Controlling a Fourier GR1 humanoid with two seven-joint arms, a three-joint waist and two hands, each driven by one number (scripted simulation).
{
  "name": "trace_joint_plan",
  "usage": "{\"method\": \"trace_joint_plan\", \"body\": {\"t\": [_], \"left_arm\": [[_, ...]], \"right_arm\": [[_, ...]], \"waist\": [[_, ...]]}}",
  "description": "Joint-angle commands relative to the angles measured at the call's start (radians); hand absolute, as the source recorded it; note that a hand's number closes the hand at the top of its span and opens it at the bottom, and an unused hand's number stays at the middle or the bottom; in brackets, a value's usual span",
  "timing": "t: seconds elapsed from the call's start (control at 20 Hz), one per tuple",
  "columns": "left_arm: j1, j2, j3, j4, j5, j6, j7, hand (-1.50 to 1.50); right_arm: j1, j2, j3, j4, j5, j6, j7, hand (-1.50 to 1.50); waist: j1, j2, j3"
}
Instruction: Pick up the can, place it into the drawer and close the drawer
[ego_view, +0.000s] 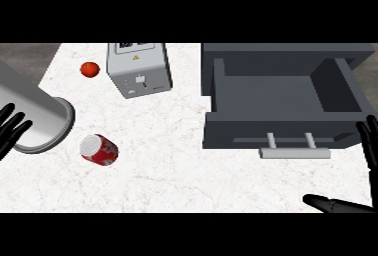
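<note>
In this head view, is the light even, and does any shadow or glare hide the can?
Head view: the white counter is evenly lit, without glare; the drawer's inside is dark grey, darkest at the right wall; the red can lies in plain sight, its silver top bright but readable; no shadow covers it.

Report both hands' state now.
Left hand: open, holding nothing.
Right hand: open, holding nothing.

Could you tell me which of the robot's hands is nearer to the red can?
Left. The left hand rests open at the view's left edge, left of the can; the right hand is far across, beyond the drawer.
</note>
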Motion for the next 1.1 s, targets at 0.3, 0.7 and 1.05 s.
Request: {"method": "trace_joint_plan", "body": {"t": [0.3,0.7,1.05], "left_arm": [[0.084,0.076,0.214,-0.020,0.224,-0.152,0.084,-1.50],[0.047,0.001,0.170,0.027,0.276,-0.064,0.205,-1.50],[-0.046,0.026,0.157,0.088,0.367,-0.003,0.316,-1.50]], "right_arm": [[0.108,-0.052,-0.159,-0.050,-0.151,0.116,0.008,-1.50],[0.194,-0.019,-0.207,-0.011,-0.182,0.224,-0.117,-1.50],[0.263,-0.043,-0.340,0.011,-0.312,0.338,-0.155,-1.50]], "waist": [[0.003,-0.001,0.000],[-0.002,0.000,0.000],[-0.009,0.000,0.000]]}}
